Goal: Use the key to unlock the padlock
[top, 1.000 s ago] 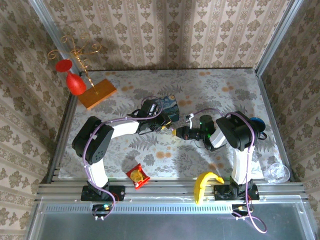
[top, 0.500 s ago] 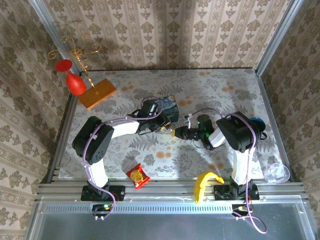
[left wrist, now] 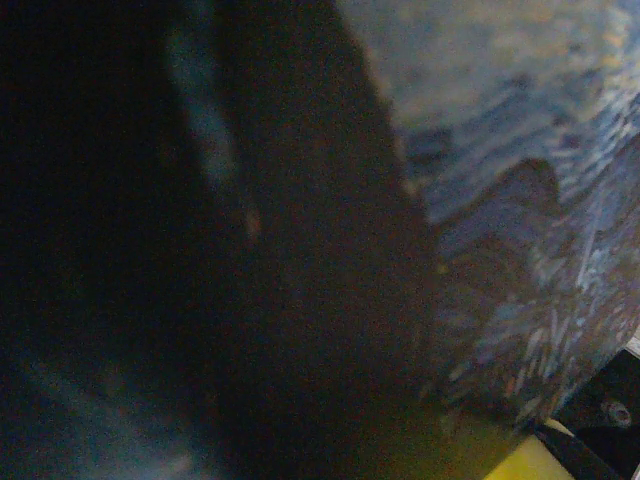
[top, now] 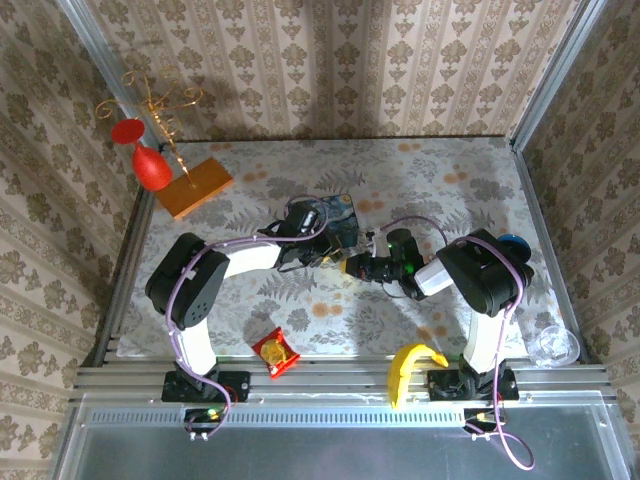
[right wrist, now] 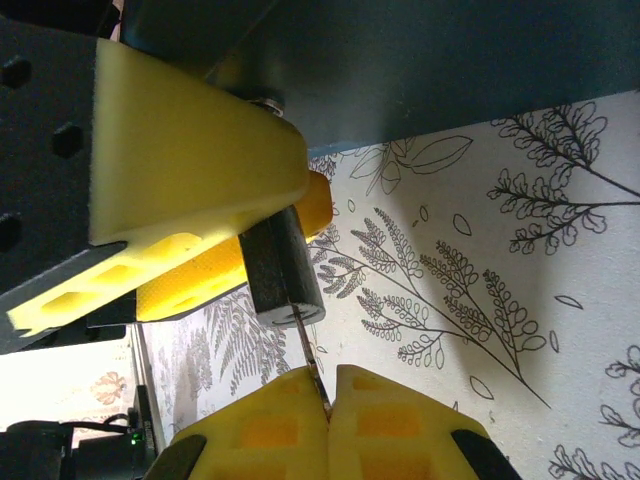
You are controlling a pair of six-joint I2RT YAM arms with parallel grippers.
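Now nearer together: left end effector (right wrist: 272, 232) pinches padlock (right wrist: 283, 275), right end effector (right wrist: 330, 405) clamps key (right wrist: 308, 350)

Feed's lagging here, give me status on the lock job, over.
Left fingers clamped on padlock. Right fingers shut on key, tip at the padlock's end. Blue tin close behind, not blocking.

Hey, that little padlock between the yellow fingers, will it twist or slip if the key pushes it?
The padlock looks like solid metal, so probably rigid and heavy for its size. Its smooth, rounded body could swivel in the left pincer, whose pads grip just one end.
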